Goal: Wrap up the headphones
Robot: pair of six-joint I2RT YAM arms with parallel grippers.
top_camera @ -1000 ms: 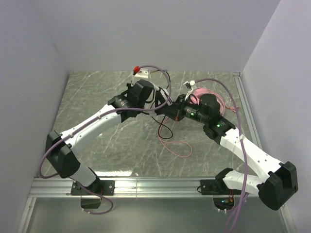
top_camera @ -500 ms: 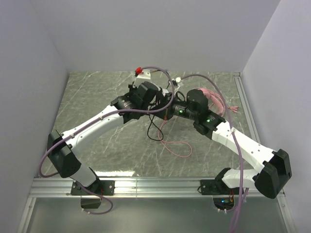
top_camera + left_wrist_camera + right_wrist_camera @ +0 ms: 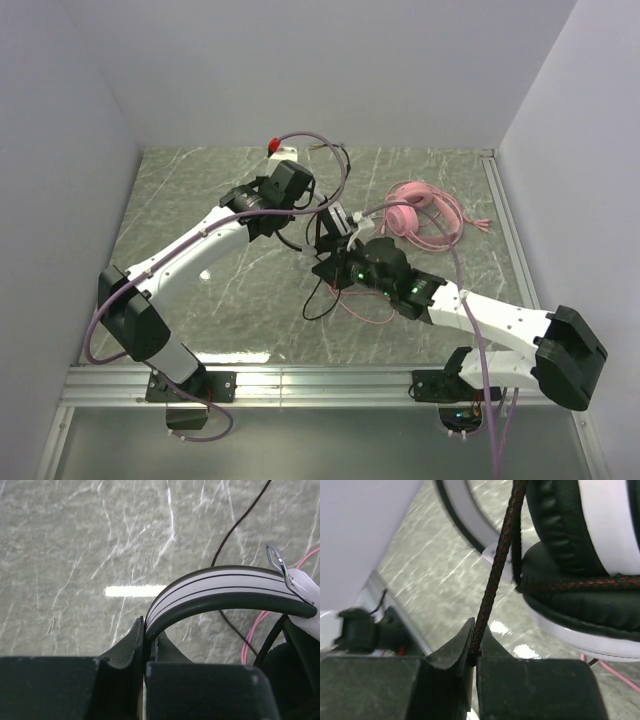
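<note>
- Left jaws: clamped shut on the striped headband [image 3: 225, 587] of the black-and-white headset [image 3: 585, 555].
- Right jaws: pinched shut on that headset's black cable [image 3: 497, 565], a braid flecked with red that runs up past the ear cushion.
- The black-and-white headset is held off the bench [image 3: 190, 210], near and left of the pink headset [image 3: 405, 218].
- The pink headset lies on the bench, its cable looped around it.
- Half a second ago the right arm covered the pink headset. It has since swung left and nearer, leaving the headset in plain view.
</note>
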